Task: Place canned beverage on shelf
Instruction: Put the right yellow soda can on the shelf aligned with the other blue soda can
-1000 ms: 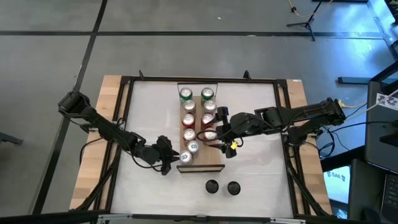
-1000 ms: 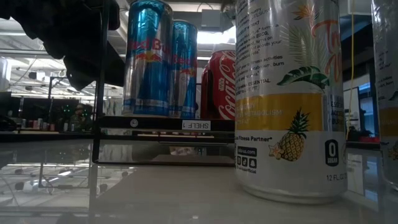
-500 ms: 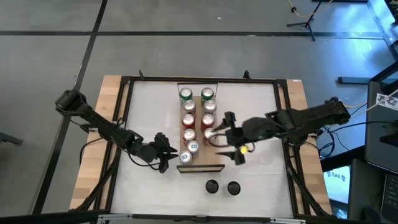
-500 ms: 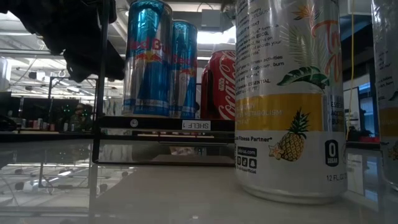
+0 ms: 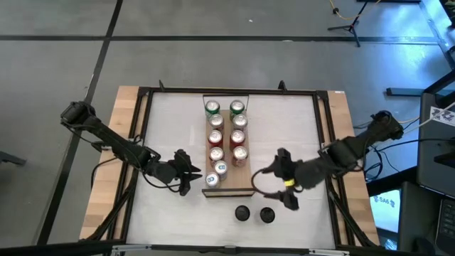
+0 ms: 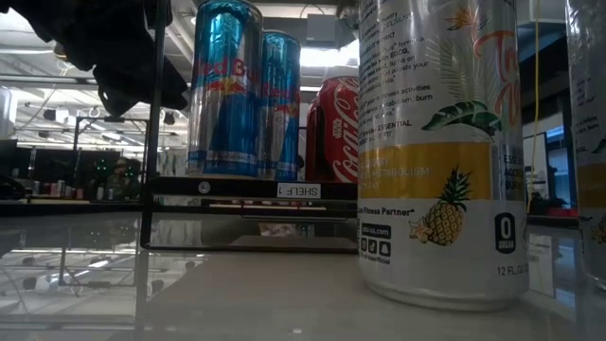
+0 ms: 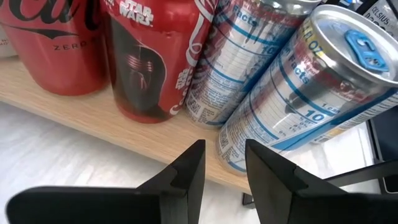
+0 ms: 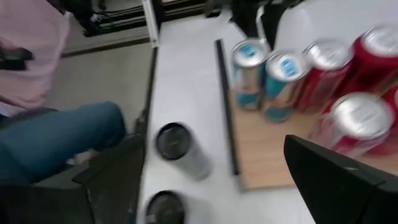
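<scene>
The shelf (image 5: 242,183), a light-wood plank, lies mid-table with several cans standing upright on it in two rows. Two dark-topped cans (image 5: 242,212) (image 5: 266,214) stand on the white table near its front edge; in the low view one is the pineapple-printed can (image 6: 440,142). My left gripper (image 5: 186,172) hovers by the shelf's left side at its near end. Its fingers (image 7: 224,171) stand slightly apart with nothing between them, short of a silver-blue can (image 7: 311,87). My right gripper (image 5: 281,179) hangs open above the table right of the shelf, with the two loose cans (image 8: 177,149) ahead of it.
A black frame (image 5: 142,142) runs around the white tabletop. In the right wrist view a person in blue trousers and a pink sleeve (image 8: 37,56) sits just beyond the table edge. Bare table lies on both sides of the shelf.
My right gripper has drawn back from the red can at the near end of the shelf's right row, swinging toward the table's near right and rolling as it went; it stays open and the can stands on the shelf. My left gripper has drawn slightly up and away from the shelf.
</scene>
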You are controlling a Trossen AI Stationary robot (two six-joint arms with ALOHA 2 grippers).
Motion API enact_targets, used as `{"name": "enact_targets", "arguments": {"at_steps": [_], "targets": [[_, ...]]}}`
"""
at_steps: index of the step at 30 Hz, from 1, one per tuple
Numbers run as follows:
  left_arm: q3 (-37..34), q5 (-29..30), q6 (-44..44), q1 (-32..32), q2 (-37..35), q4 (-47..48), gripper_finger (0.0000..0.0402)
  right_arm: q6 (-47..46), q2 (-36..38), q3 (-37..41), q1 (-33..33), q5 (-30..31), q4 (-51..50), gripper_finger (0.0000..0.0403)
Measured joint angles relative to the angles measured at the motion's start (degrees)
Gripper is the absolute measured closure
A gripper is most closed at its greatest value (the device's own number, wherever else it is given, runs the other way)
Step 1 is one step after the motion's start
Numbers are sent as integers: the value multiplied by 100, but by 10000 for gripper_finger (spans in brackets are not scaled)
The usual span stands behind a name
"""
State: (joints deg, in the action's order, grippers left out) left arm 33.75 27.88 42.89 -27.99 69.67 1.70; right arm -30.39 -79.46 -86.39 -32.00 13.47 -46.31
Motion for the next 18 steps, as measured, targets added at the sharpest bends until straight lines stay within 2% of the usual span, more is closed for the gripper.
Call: {"name": "enact_targets", "arguments": {"at_steps": [5,10,18], "targets": [[1,-9,-2,0,0,1,296,-1040,-26,0,-512,99,22,27],[1,-11,-2,0,0,1,296,-1888,-213,0,-993,636,29,27],[1,-9,-2,-55,0,1,296,-2195,-815,0,-1428,1144,32,27]]}}
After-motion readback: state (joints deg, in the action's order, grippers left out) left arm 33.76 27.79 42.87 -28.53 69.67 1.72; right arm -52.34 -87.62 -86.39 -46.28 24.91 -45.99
